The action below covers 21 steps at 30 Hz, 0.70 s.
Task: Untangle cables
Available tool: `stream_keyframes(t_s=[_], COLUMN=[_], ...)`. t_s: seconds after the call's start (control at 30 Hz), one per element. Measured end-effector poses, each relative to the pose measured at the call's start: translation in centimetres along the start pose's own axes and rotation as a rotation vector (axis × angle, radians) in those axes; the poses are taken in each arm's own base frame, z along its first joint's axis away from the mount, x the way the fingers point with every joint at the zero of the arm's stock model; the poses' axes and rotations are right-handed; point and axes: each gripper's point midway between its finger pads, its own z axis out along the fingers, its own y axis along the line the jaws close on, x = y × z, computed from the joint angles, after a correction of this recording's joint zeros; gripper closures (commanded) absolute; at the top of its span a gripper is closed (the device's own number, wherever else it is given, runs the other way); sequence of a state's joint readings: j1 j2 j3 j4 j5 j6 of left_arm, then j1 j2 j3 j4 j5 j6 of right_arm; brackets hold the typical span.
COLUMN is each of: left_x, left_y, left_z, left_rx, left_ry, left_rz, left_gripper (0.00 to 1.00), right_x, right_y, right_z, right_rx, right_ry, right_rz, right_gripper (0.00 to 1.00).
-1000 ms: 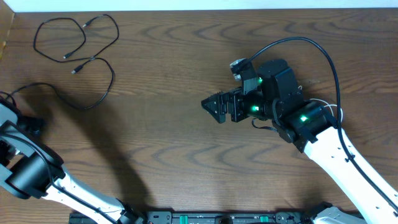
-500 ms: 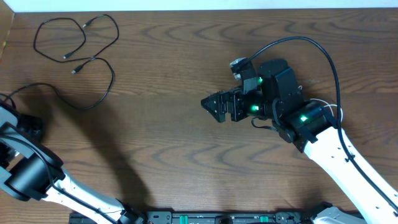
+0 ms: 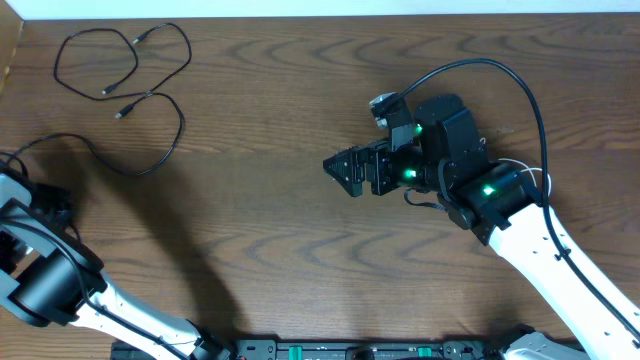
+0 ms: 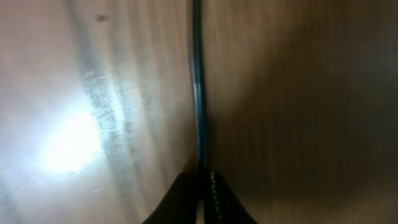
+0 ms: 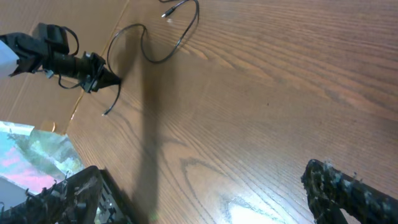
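Two thin black cables lie at the table's far left: one is an open curve with two loose ends, the other (image 3: 165, 150) curves down and left toward the table edge. My left gripper (image 3: 55, 203) hangs at that left edge and is shut on the second black cable (image 4: 198, 81), which runs straight out from between the closed tips (image 4: 202, 177). In the right wrist view the left gripper (image 5: 115, 79) pinches the cable (image 5: 149, 57) near one end, and a short tail (image 5: 107, 111) dangles below. My right gripper (image 3: 335, 170) stands open over bare wood mid-table (image 5: 205, 199), holding nothing.
The table's left edge (image 3: 8, 80) runs close to the left gripper, with a paler surface (image 5: 43, 106) and crinkled foil (image 5: 37, 155) beyond it. The right arm's thick black cable (image 3: 500, 72) arches above its wrist. Bare wood separates the two grippers.
My left gripper has closed onto the black cable at the table's left edge and shifted slightly. The right arm and the cable with two loose ends have not moved.
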<state>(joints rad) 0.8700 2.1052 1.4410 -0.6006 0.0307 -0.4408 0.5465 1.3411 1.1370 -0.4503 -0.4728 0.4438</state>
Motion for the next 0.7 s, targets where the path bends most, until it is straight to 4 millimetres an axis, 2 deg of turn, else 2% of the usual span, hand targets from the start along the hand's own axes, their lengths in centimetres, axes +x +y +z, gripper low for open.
stream_keyframes(t_s=[0.4,0.7], left_x=[1.7,3.1], left_y=[-7.7,-12.2], left_z=[-0.3,-0.5], left_rx=[0.432,0.573], left_ry=[0.137,0.160], left_rz=[-0.102,-0.070], left_gripper=[0.92,0.91], right_x=[-0.2,-0.2], right_y=[0.1,0.1], right_z=[0.0,0.0], right_rx=[-0.004,-0.004], right_ry=[-0.008,-0.009], right_rz=[-0.004,-0.004], right_gripper=[0.01,0.01])
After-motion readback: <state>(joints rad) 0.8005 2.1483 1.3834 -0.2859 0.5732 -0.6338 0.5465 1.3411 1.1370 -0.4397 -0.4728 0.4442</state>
